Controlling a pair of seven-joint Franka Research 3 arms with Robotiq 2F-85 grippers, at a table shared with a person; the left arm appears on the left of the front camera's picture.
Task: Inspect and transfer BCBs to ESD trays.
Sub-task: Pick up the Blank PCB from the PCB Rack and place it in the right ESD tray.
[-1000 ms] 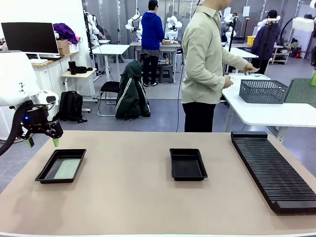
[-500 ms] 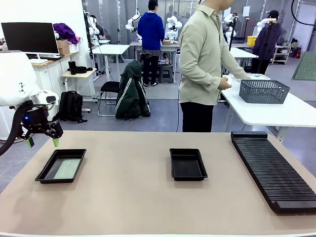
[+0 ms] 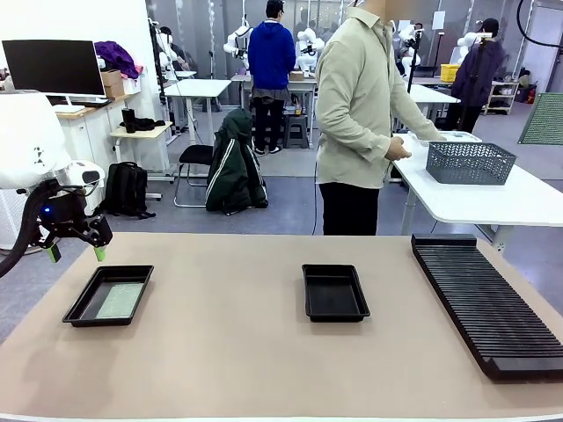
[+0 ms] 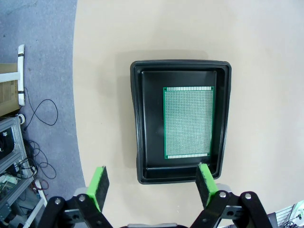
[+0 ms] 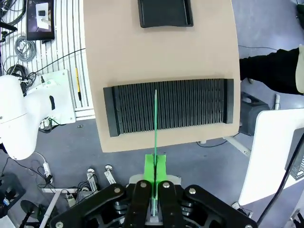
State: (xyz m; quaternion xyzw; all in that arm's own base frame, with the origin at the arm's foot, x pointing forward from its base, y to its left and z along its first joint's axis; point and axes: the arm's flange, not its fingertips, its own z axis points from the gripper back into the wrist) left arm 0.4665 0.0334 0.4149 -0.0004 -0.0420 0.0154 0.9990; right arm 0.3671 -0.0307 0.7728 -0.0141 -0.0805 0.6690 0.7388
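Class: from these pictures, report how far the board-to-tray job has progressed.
Done: one BCB lies flat in the left ESD tray, the open left claw above it. In hand: the right claw is shut on a second BCB, held edge-on over the ribbed rack. Left: the middle ESD tray is bare, awaiting that board.

You have no legible text in view: the small dark marks on the left arm's white housing (image 3: 35, 151) are too small to read, and the BCB (image 4: 188, 122) in its ESD tray (image 4: 137, 118) shows only a hole grid.

BCB (image 4: 188, 122) in left tray (image 4: 137, 123), rack (image 3: 493, 308) right
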